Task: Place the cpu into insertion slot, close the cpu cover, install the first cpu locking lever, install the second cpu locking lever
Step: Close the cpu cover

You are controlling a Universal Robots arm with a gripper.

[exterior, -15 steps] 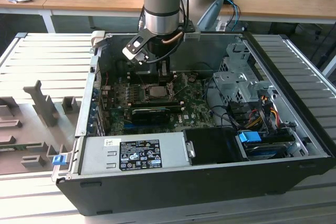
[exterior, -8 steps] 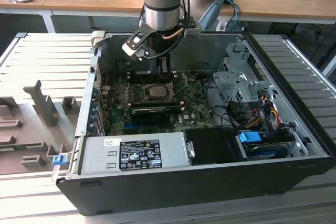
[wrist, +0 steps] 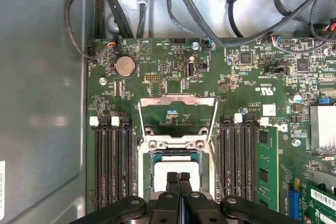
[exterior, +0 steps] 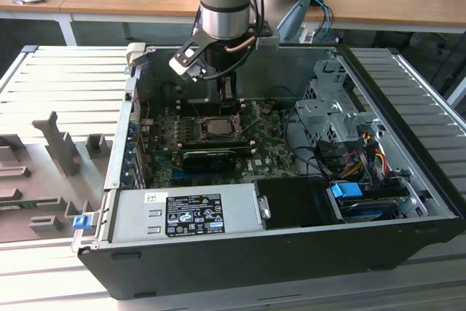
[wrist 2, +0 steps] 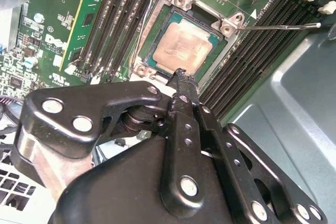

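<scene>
The Universal Robots arm (exterior: 226, 5) reaches straight down from above into the open computer case (exterior: 408, 180), with its wrist just above the far end of the motherboard (exterior: 269, 154). In both wrist views the gripper (wrist: 178, 176) has its 2 black fingers pressed together, with no gap and nothing between them. The tips are over the near edge of the cpu (wrist 2: 184, 48), at or just above its surface; I cannot tell which. The cpu lies flat in the insertion slot (wrist: 149, 167), a pale silver-beige square with a faint coppery sheen and a thin green rim. The cpu cover (wrist: 178, 100) is swung open on the far side of the slot, and green board shows through its square window. A thin locking lever (wrist 2: 283, 25) stands free, angled out over the memory slots (wrist: 239, 161). A second bank of memory slots (wrist: 113, 161) flanks the slot's other side, so both sides are tightly lined. The grey case wall (wrist: 42, 103) stands beyond that bank, and black cables (wrist: 157, 3) hang past the board's far edge.
</scene>
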